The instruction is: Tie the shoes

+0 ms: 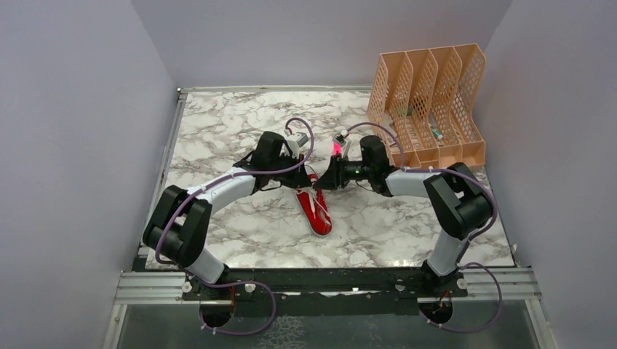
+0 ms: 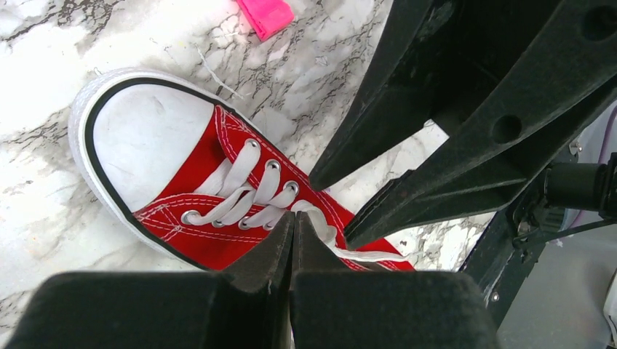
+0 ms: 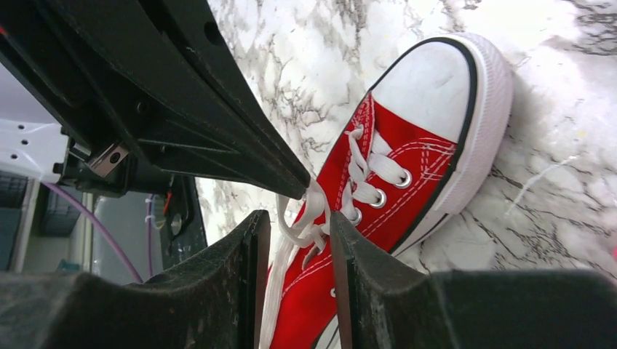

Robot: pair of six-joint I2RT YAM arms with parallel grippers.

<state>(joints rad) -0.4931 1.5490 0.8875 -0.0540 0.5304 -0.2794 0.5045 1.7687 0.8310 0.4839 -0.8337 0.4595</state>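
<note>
The red sneaker lies in the middle of the marble table, its white toe cap away from the arms' bases. In the left wrist view the shoe fills the lower left, its white laces threaded through the eyelets. My left gripper is shut over the top eyelets, and a lace end hangs from its tips. My right gripper is open, with the loose lace tangle between its fingers above the shoe. Both grippers meet over the shoe's tongue.
An orange mesh file organizer stands at the back right. A pink marker lies on the table beyond the toe. The table rim runs along the left.
</note>
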